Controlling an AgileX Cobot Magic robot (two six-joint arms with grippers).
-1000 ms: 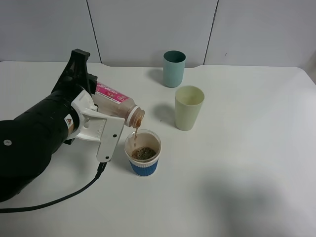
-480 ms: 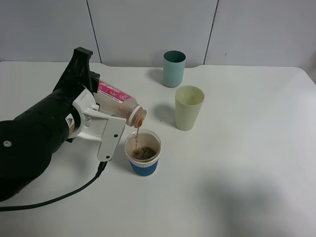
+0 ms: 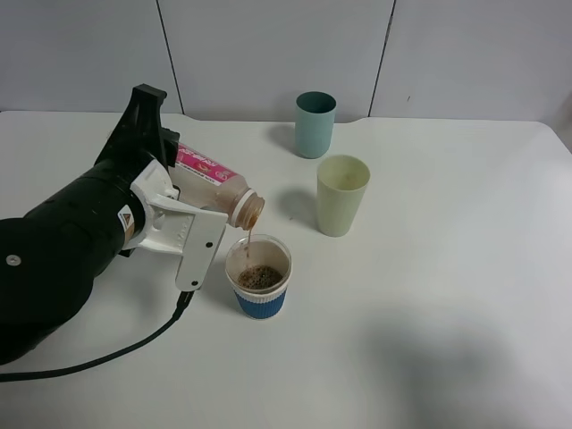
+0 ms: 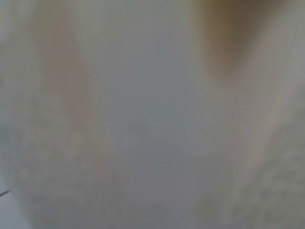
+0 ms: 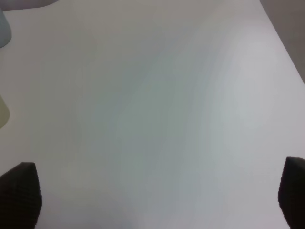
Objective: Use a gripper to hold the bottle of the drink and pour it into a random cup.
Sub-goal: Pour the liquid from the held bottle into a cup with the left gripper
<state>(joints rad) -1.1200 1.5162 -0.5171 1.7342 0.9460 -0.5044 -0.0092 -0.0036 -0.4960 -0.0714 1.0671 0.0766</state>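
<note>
The left gripper (image 3: 166, 183), a white plastic jaw piece on a bulky black body trailing a black cable (image 3: 107, 362), was clenched on the small translucent plastic bottle (image 3: 217, 189) with the white-and-pink label. The bottle lay tilted, its wide brownish neck pointing down toward 4 o'clock. A thin brown stream (image 3: 249, 239) fell into the short blue-sleeved paper cup (image 3: 261, 305) standing on the white table (image 3: 429, 295). A pale green cup (image 3: 341, 198) stood at the paper cup's 1 o'clock, with a teal cup (image 3: 315, 126) beyond it. The left wrist view was a pale blur. The right gripper (image 5: 156, 195) hung released over bare table, its dark fingertips (image 5: 20, 193) spread wide.
</note>
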